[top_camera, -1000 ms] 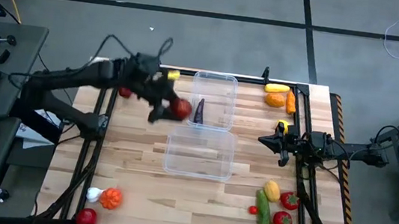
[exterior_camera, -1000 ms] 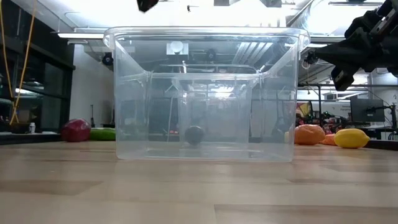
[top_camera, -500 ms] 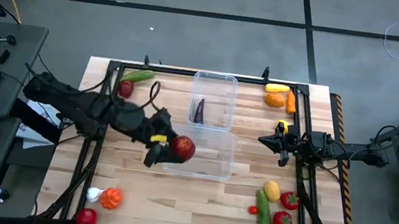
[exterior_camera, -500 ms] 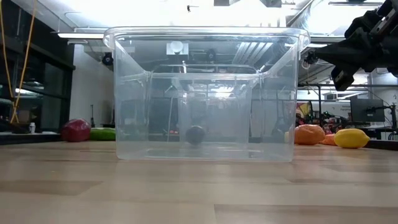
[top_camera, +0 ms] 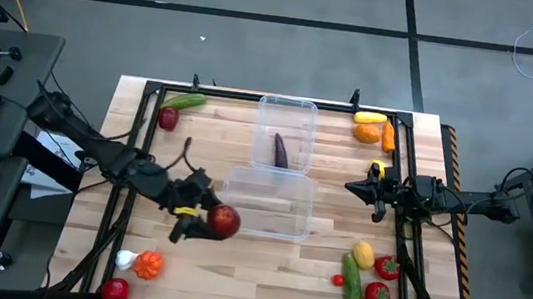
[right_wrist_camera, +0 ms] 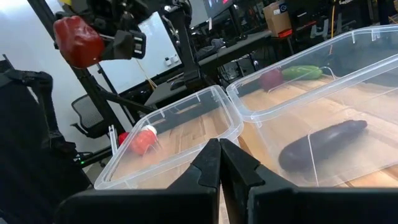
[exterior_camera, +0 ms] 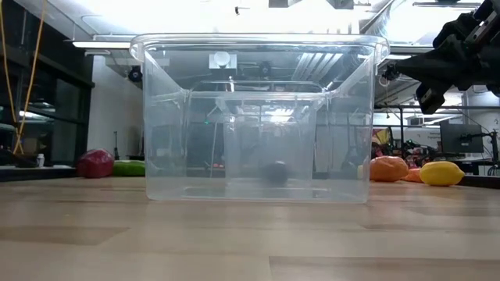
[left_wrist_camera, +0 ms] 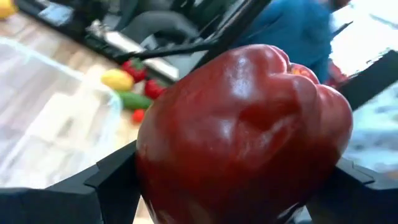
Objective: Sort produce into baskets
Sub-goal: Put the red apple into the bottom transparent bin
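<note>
Beside the near basket point(top_camera: 267, 203), left claw point(top_camera: 200, 220) grips a red pepper point(top_camera: 224, 221).

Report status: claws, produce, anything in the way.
Left claw shut on red pepper, above the table beside near basket. Right claw shut, empty, parked right. Eggplant in far basket. Nothing in the way.

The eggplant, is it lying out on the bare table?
No, the eggplant lies inside the far basket, seen from above.
</note>
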`<state>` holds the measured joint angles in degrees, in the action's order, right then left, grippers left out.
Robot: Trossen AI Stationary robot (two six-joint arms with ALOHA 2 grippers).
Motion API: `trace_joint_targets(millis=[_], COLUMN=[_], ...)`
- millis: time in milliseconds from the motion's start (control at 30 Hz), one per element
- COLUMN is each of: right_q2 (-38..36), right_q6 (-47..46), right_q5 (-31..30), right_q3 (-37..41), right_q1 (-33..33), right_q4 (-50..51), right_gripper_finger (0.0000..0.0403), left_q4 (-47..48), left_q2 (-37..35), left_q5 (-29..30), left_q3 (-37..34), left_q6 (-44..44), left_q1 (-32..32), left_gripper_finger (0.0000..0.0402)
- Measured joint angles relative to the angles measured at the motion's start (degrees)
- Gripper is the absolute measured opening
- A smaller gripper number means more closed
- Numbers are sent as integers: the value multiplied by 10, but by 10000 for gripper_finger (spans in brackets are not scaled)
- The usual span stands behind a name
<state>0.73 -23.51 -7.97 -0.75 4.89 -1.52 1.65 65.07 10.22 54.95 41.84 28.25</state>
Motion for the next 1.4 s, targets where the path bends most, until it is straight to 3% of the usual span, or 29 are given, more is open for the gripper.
trace_joint_targets(millis=[167, 300, 800, 1000, 1400], right_q2=[0, 0, 0, 0, 0], right_q6=[0, 0, 0, 0, 0], right_q5=[0, 0, 0, 0, 0], right_q3=[0, 0, 0, 0, 0], right_q1=[0, 0, 0, 0, 0], right_q4=[0, 0, 0, 0, 0], right_gripper_finger=[0, 0, 0, 0, 0], left_q4=[-121, -192, -202, -213, -248], left_q2=[-57, -67, -21, -19, -19], left_q5=[23, 26, 22, -23, -43], left_q3=[-94, -129, -136, -136, -136], left_q6=[-4, -3, -17, -30, -40], left_q1=[10, 10, -8, -24, -72], left_gripper_finger=[326, 326, 341, 342, 343])
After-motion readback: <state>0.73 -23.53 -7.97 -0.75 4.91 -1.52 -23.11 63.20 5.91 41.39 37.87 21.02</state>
